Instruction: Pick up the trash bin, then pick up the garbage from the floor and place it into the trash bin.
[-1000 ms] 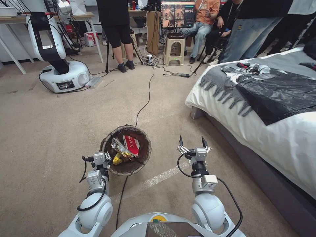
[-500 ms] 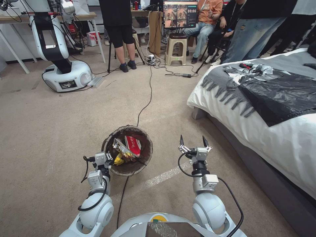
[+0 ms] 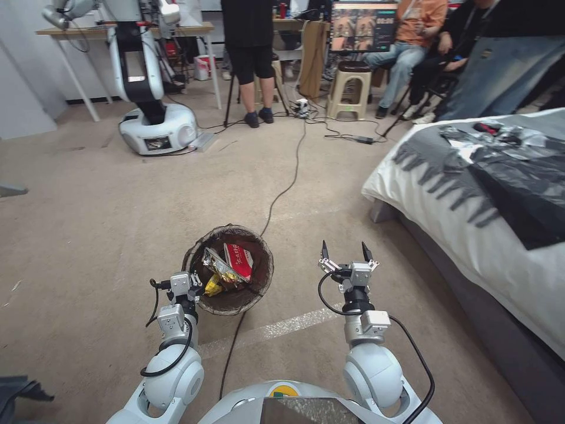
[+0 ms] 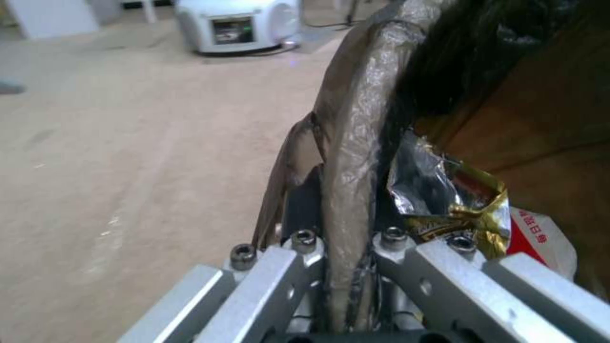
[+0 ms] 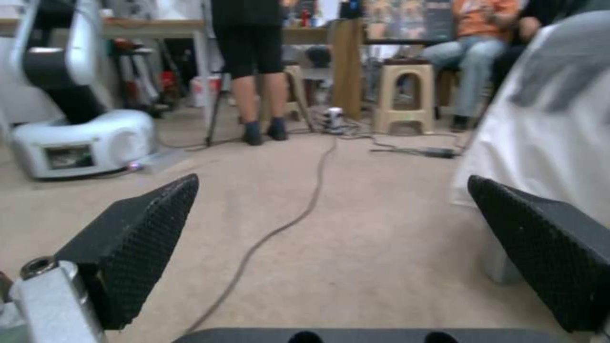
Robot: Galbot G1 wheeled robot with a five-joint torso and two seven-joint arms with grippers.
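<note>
Two end effectors, one trash bin. Left end effector (image 3: 197,287): fingers clamped on the near-left rim of the trash bin (image 3: 259,281), one finger inside and one outside the liner, as the left wrist view shows. The bin holds a red wrapper (image 3: 238,259) and a gold-and-silver wrapper (image 3: 216,266). Right end effector (image 3: 344,252): to the bin's right, fingers spread wide apart, holding nothing, above the floor (image 3: 106,235).

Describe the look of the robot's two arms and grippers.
Both arms are glossy white with rounded joints and silver-grey wrist blocks, each trailing a looped black cable. The right gripper has silver metal links and pointed black textured fingers. The left gripper shows bolted silver links.
</note>
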